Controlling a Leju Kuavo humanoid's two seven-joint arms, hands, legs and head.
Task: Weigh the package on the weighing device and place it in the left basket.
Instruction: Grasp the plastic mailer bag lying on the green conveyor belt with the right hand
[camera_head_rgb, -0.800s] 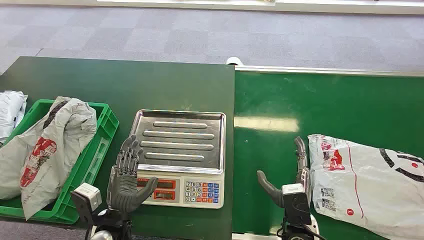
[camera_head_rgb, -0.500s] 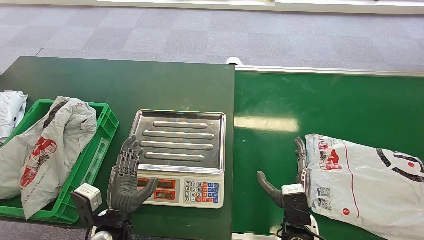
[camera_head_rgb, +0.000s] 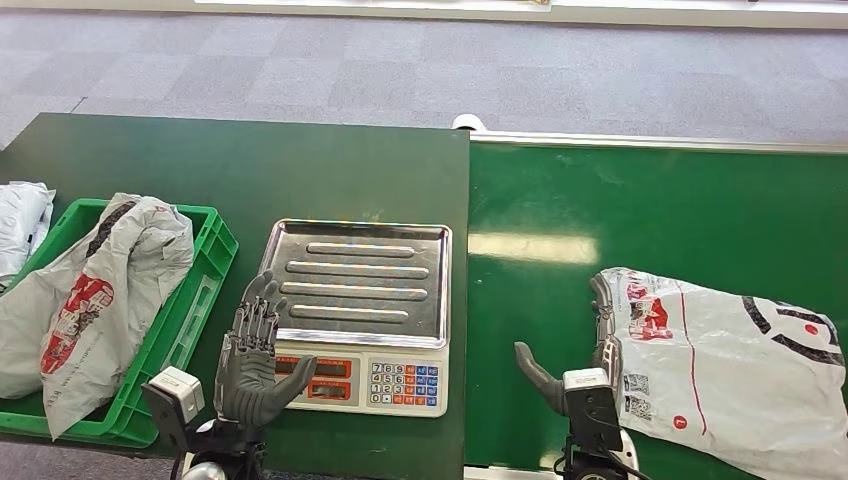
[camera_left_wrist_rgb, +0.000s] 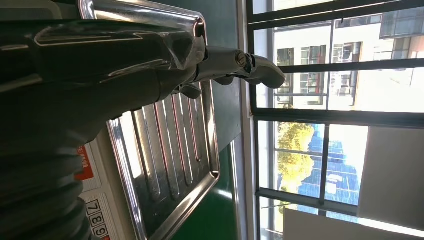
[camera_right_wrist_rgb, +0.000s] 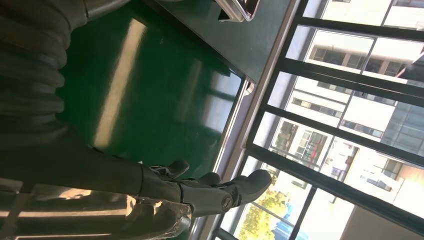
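The package (camera_head_rgb: 735, 375) is a flat white plastic bag with red and black marks and small printed labels. It lies crinkled on the bright green bench (camera_head_rgb: 650, 210), low on the robot's right side.

The right hand (camera_head_rgb: 580, 345) stands on its edge just beside the near end of the package. Its fingers (camera_head_rgb: 601, 300) point away from the robot and lie along the bag's edge, and the thumb sticks out to the side. The hand is spread and holds nothing.

The left hand (camera_head_rgb: 255, 350) is raised at the near left corner of the scale (camera_head_rgb: 357, 310). Its palm faces the scale, the fingers point up and apart, and the thumb reaches over the red display. It holds nothing too.

The scale has a shiny ribbed metal tray and a white front with number keys. It sits on the dark green bench (camera_head_rgb: 250, 165).

Left of it stands the green basket (camera_head_rgb: 195, 300), with a grey bag (camera_head_rgb: 95, 290) with a red mark lying in it.
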